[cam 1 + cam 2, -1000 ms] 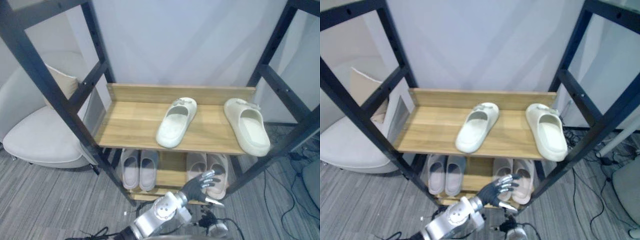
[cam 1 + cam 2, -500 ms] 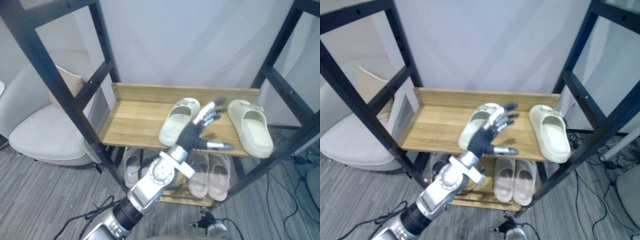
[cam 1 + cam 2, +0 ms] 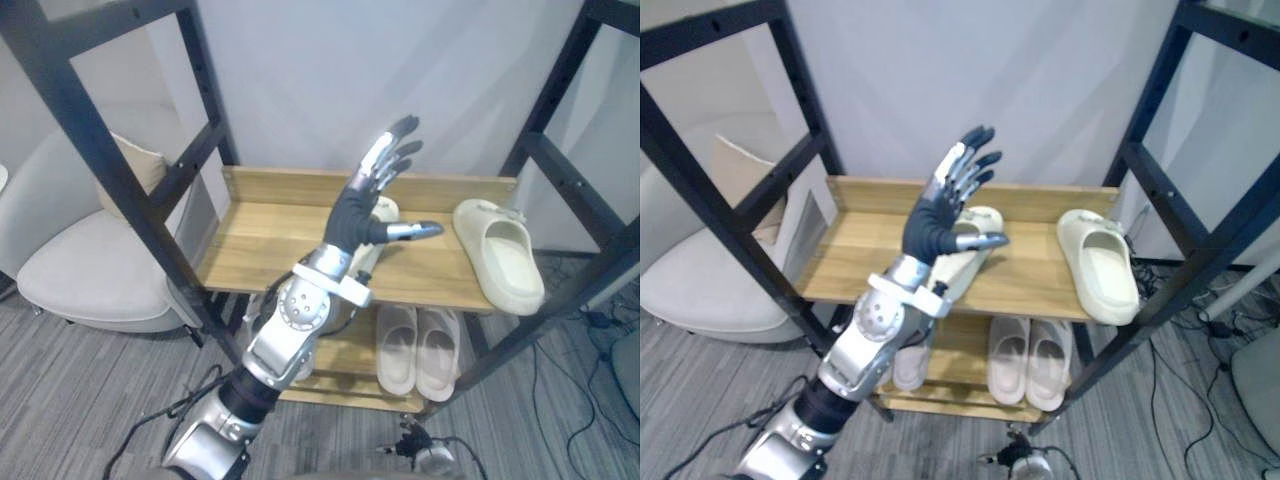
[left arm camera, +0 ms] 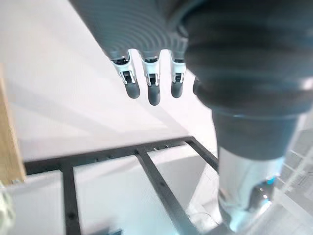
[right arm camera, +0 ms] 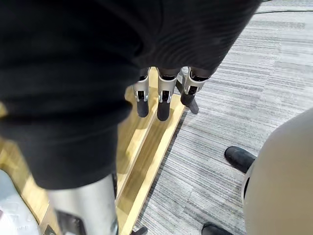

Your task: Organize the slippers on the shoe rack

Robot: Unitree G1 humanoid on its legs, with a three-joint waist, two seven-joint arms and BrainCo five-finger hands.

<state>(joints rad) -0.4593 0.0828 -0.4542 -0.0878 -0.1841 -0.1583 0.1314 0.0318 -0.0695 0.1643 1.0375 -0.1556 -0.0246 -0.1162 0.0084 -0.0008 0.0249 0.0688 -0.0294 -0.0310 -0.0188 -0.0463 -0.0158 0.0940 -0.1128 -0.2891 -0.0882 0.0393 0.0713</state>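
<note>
A white wall (image 3: 300, 80) backs a black-framed shoe rack (image 3: 262, 250) with wooden shelves, standing on grey carpet (image 3: 80, 400), with a pale upholstered chair (image 3: 80, 270) at its 9 o'clock. On the top shelf lie two cream slippers, well apart. One cream slipper (image 3: 500, 258) sits at the 3 o'clock end, heel toward the front edge. The other cream slipper (image 3: 958, 268) lies near the middle, angled, and is partly hidden behind the left robot hand (image 3: 930, 225). That hand is held up in front of the shelf with its fingers spread wide and its thumb pointing toward 3 o'clock; it holds nothing. On the lower shelf a pinkish pair (image 3: 415, 345) rests side by side at 5 o'clock, and a pale grey pair (image 3: 908, 365) shows partly behind the arm. The right robot hand (image 5: 163, 103) hangs with straight, empty fingers over a low wooden shelf edge and the carpet.
</note>
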